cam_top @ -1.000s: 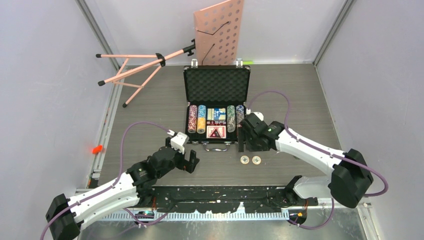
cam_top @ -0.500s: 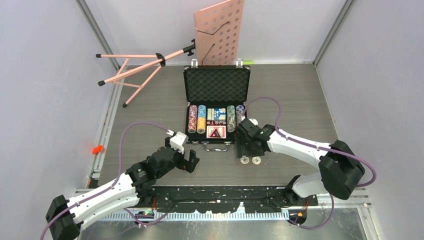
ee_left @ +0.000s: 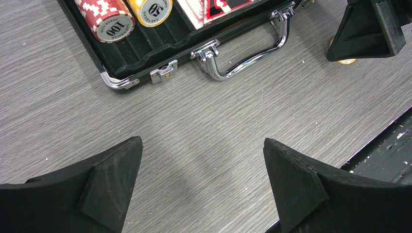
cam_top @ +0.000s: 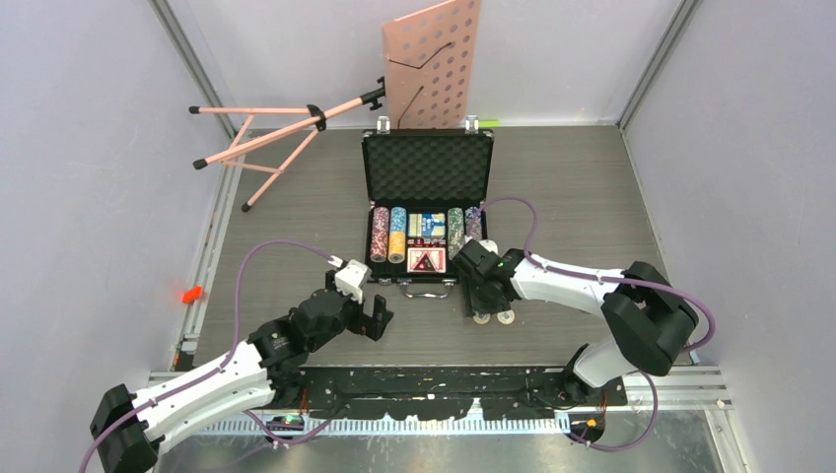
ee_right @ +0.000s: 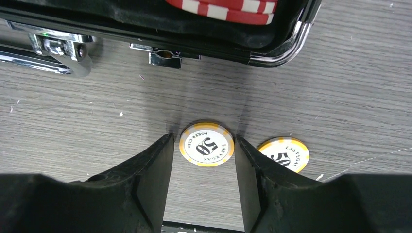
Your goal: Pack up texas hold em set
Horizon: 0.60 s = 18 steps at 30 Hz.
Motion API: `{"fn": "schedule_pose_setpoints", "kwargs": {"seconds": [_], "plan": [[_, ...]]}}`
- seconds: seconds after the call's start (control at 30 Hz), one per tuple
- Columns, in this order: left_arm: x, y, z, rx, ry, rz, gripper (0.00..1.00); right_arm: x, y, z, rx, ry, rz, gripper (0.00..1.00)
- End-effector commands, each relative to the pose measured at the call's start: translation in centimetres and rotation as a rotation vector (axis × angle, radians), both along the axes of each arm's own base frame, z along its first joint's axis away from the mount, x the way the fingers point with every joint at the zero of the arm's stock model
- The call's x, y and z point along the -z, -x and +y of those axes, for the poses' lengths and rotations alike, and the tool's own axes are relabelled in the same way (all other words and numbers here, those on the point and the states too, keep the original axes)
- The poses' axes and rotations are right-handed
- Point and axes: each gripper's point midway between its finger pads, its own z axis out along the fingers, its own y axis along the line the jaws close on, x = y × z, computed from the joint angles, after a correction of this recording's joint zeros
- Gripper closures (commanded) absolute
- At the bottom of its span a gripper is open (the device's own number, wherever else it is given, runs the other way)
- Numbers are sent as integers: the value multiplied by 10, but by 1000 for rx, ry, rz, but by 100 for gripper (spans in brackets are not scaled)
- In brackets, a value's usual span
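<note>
Right gripper (ee_right: 203, 140) stands with its fingers apart, one on each side of a yellow-rimmed 50 chip (ee_right: 206, 145) and not clearly clamped on it. That chip lies flat on the grey table (ee_left: 194, 111), just in front of the briefcase's right front corner.

I judge the chip to be a light, rigid disc with a smooth edge. It is so thin that the only hold is across its width at the rim, with the fingertips down on the wood. Taken off-centre, it would likely squirt out sideways or tip up on edge.

A second 50 chip (ee_right: 283, 154) lies just beside the outer face of the right finger, so it could easily be nudged.

Behind both chips the black briefcase (cam_top: 427, 169) sits open with its foam-lined lid upright. Its tray holds chip rows (cam_top: 380, 234) and card decks (cam_top: 426, 225). A silver latch (ee_right: 165, 57) and the handle (ee_left: 248, 51) face the arms. Loaded like this, the case probably feels heavy and stiff.

Further out, the left gripper (ee_left: 201, 143) hovers wide open above bare table near the case's left front corner, holding nothing. A pink music stand (cam_top: 434, 59) lies beyond the case.
</note>
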Motion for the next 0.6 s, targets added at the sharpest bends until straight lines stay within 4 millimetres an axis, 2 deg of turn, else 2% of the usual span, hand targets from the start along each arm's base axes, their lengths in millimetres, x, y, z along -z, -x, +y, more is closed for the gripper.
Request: {"fn": "schedule_pose_setpoints", "kwargs": {"seconds": [0.0,0.13,0.2,0.23,0.43,0.57], "plan": [[-18,-6,-5,-12,45,-42,1,9,0,-3,19,11,-7,46],[-18,-6,-5,-11,48,-42,1,12,5,-10,27,26,-5,46],[-18,-6,-5,-10,46,-42,1,13,6,-11,28,28,-2,54],[-18,-6,-5,-10,46,-43,1,12,7,-12,29,29,1,54],[-18,-6,-5,-9,48,-43,1,-13,4,-7,40,-25,-39,56],[-18,-6,-5,-9,48,-43,1,-29,-2,-11,62,-17,-78,56]]}}
